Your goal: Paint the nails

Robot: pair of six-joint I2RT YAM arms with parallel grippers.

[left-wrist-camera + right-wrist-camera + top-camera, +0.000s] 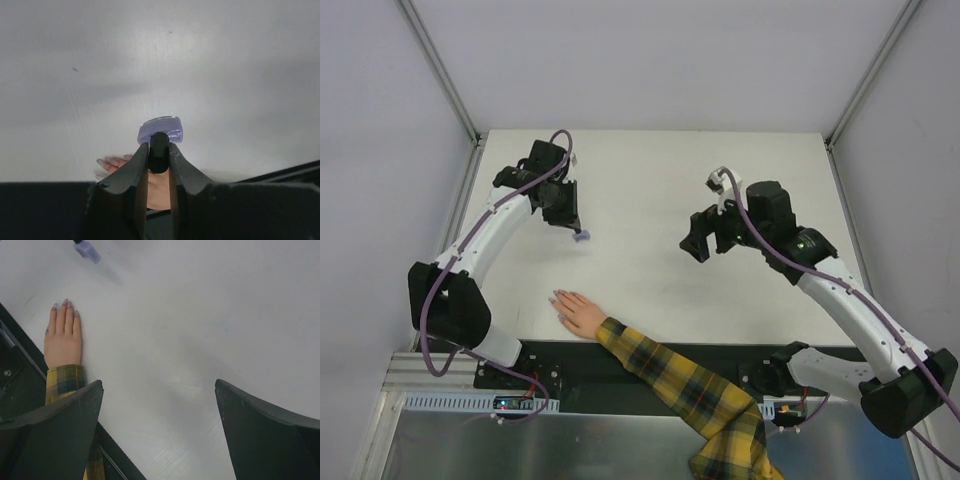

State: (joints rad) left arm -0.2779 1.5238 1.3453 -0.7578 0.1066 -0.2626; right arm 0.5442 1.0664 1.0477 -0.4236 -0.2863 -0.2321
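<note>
The peach mannequin hand (580, 314) lies flat near the table's front edge, its plaid sleeve (680, 380) running forward to the right. Its pale lilac nails (556, 297) point up and left; they also show in the right wrist view (65, 303). My left gripper (574, 228) is shut on the black cap (159, 150) of the purple polish bottle (161, 129), held above the table behind the hand. The fingertips of the hand show beside my left fingers (107, 162). My right gripper (698, 245) is open and empty, hovering right of the hand (62, 340).
The white table (660, 180) is walled on three sides. A black strip (650, 360) runs along the table's front edge under the sleeve. The bottle shows at the top left of the right wrist view (87, 249).
</note>
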